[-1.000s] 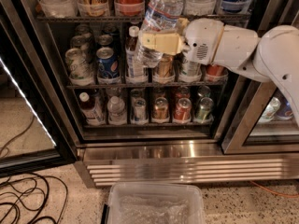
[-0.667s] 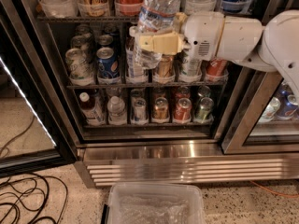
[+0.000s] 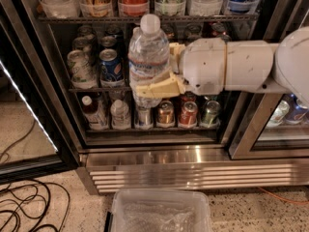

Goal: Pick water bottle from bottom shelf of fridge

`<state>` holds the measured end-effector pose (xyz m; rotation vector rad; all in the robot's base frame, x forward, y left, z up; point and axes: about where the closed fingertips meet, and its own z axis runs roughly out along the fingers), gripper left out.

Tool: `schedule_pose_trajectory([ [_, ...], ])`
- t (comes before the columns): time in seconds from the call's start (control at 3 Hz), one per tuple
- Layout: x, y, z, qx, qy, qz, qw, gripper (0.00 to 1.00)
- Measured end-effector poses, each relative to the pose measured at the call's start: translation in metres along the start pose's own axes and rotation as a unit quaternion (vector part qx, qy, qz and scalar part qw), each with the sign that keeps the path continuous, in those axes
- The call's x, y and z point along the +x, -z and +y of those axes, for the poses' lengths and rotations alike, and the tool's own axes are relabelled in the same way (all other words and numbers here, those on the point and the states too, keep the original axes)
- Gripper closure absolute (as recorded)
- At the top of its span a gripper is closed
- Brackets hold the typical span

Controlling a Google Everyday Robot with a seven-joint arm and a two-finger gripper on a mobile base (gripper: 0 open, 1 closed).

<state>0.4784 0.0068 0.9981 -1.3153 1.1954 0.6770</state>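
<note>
My gripper (image 3: 155, 71) is shut on the water bottle (image 3: 147, 57), a clear ribbed bottle with a white cap and a pale label. I hold it upright in front of the open fridge (image 3: 145, 144), level with the middle rack and just above the bottom shelf (image 3: 149, 129). One tan finger (image 3: 157, 88) crosses the bottle's lower body. The other finger sits behind it by the white wrist. The bottom shelf holds a row of short cans and small bottles behind its front rail.
A white-capped bottle of dark drink (image 3: 91, 112) and a small clear bottle (image 3: 119, 114) stand at the shelf's left. A clear plastic bin (image 3: 161, 211) sits on the floor below. Black cables (image 3: 24, 209) lie at lower left. The left door (image 3: 19, 105) is swung open.
The arm and the held water bottle now fill more of the view and sit lower and more to the left in it. The grip has not changed.
</note>
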Motion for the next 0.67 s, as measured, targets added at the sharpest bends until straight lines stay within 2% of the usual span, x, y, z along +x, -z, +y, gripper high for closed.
schedule_pose_trajectory([
  [0.33,0.007,-0.003,0.035,0.000,0.025,0.014,0.9996,1.00],
  [0.67,0.008,0.001,0.054,0.016,0.036,0.006,0.9992,1.00],
])
